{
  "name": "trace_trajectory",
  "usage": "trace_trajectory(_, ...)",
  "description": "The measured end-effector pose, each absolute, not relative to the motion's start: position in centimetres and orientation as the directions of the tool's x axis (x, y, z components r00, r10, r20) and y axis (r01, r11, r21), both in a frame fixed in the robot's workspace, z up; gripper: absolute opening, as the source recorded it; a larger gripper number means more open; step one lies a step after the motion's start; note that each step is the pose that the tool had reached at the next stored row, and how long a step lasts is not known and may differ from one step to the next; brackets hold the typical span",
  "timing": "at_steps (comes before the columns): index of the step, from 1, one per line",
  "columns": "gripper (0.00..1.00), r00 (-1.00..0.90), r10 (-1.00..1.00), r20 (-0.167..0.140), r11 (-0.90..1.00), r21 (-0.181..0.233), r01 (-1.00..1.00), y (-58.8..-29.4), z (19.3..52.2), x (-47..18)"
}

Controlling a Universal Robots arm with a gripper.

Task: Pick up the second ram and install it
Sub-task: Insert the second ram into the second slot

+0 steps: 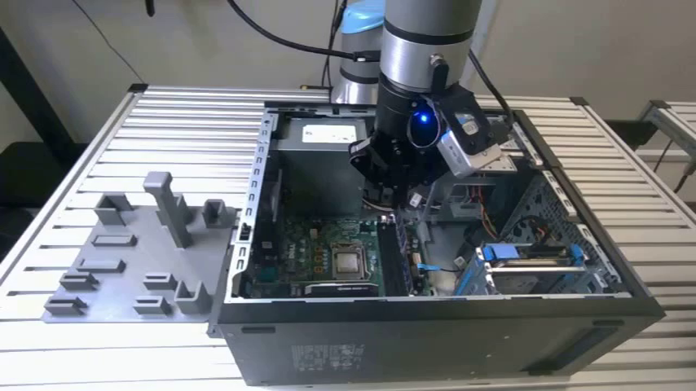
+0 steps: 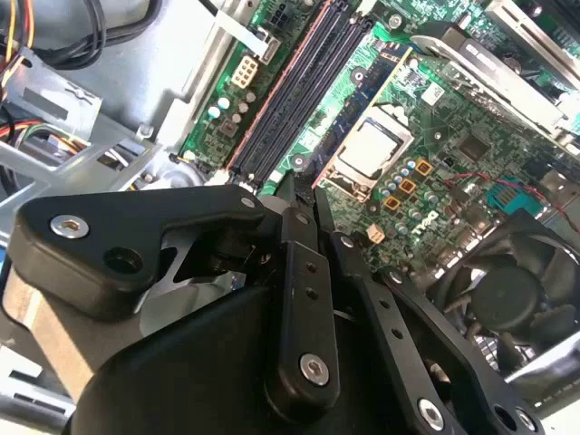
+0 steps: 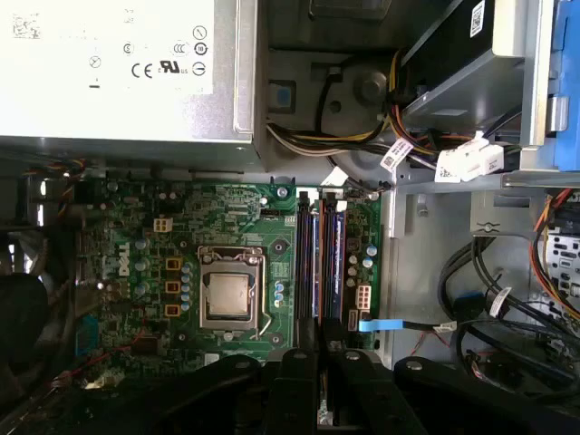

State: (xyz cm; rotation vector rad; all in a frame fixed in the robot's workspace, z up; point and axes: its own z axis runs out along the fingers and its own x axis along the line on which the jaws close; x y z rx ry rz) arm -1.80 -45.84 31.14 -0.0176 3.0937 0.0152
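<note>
Exterior view: gripper (image 1: 394,204) low inside computer case (image 1: 435,334), over motherboard (image 1: 315,252); grey holder tray (image 1: 120,269) outside, toward tabletop (image 1: 163,122) edge at exterior view's left.

Second wrist view: fan (image 2: 507,299) close alongside.

First wrist view: second ram (image 3: 316,263) edge-on above motherboard beside processor socket (image 3: 227,294), under gripper; clamped. Printed label (image 3: 109,45) on power supply (image 3: 234,100).

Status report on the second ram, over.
Gripper low inside the computer case, lined up over the memory slots. Ram: held, not seated. Cables beside the board, none across the slots.
</note>
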Motion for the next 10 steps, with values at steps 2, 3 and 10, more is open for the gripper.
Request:
trace_trajectory(2,0.14,-0.999,-0.011,-0.048,1.000,0.010,-0.012,-46.0,30.8,-1.8)
trace_trajectory(3,0.14,-0.999,-0.011,-0.048,1.000,0.010,-0.012,-46.1,30.6,-1.8)
trace_trajectory(10,0.14,-0.999,-0.011,-0.048,1.000,0.010,-0.012,-46.6,29.3,-1.8)
